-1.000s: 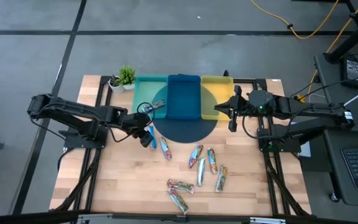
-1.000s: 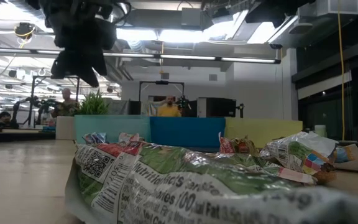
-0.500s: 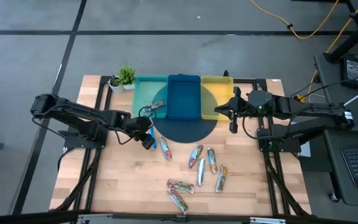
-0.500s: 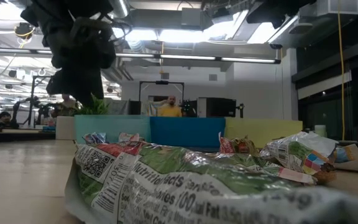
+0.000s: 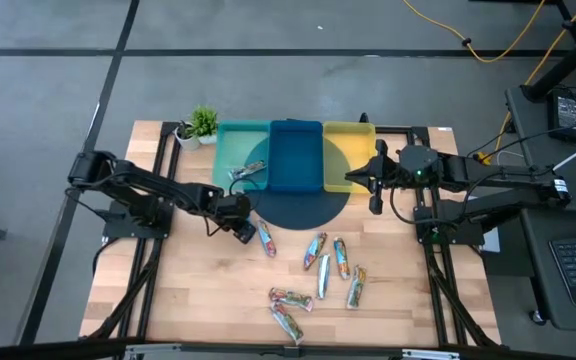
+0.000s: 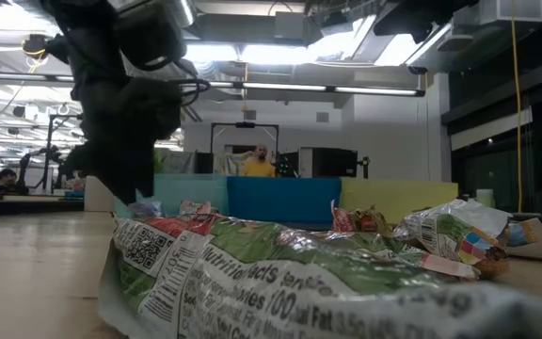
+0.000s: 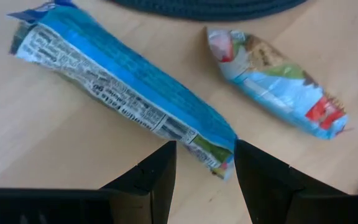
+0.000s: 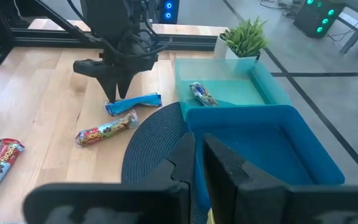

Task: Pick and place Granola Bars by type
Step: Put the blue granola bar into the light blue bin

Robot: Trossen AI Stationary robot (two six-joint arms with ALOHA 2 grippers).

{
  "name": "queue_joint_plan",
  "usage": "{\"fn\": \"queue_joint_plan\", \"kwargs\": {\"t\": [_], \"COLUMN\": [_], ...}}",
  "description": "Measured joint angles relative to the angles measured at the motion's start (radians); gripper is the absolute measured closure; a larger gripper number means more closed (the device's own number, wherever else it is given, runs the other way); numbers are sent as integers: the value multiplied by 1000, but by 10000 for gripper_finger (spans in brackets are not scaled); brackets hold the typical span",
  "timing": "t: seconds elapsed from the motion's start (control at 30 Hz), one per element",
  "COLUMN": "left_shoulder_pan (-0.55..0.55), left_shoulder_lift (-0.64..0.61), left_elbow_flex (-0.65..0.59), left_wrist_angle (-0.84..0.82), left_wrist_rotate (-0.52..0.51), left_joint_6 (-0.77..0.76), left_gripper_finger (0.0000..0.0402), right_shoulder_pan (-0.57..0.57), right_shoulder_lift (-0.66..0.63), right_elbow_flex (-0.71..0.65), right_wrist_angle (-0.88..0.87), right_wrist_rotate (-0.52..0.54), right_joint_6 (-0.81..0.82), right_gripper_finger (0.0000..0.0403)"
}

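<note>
My left gripper [image 7: 204, 171] is open and points down at the table, its fingers on either side of one end of a blue granola bar [image 7: 123, 87] that lies flat on the wood; the right wrist view shows the gripper [image 8: 115, 93] standing over that bar [image 8: 133, 103]. A multicoloured bar [image 7: 275, 84] lies beside it. A silver bar [image 5: 249, 172] lies in the teal tray [image 5: 230, 150]. Several more silver and multicoloured bars [image 5: 323, 265] are spread over the near half of the table. My right gripper [image 5: 375, 186] hovers shut and empty at the yellow tray's edge.
The teal, blue and yellow [image 5: 348, 145] trays stand side by side at the far edge, partly on a dark round mat [image 5: 298, 208]. A small potted plant [image 5: 200, 125] stands left of them. In the low view one wrapper [image 6: 280, 282] fills the foreground.
My left arm has come down toward the blue bar, until the fingertips are close to the table. My right arm has kept still, and the bars have not moved.
</note>
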Motion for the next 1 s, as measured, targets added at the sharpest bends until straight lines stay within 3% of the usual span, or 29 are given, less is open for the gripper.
{"fn": "queue_joint_plan", "kwargs": {"t": [0.6, 0.77, 1.0], "left_shoulder_pan": [-13, -38, -71], "left_shoulder_lift": [66, 66, 66], "left_elbow_flex": [0, 0, 0], "left_wrist_angle": [49, 49, 52], "left_wrist_rotate": [7, 57, 73], "left_joint_6": [-55, -43, -67], "left_gripper_finger": [248, 247, 194], "right_shoulder_pan": [0, 0, 0], "right_shoulder_lift": [0, 0, 0], "right_elbow_flex": [0, 0, 0], "right_wrist_angle": [-2, -2, -2], "right_wrist_rotate": [0, 0, 0], "right_joint_6": [-3, -2, 0], "right_gripper_finger": [369, 369, 369]}}
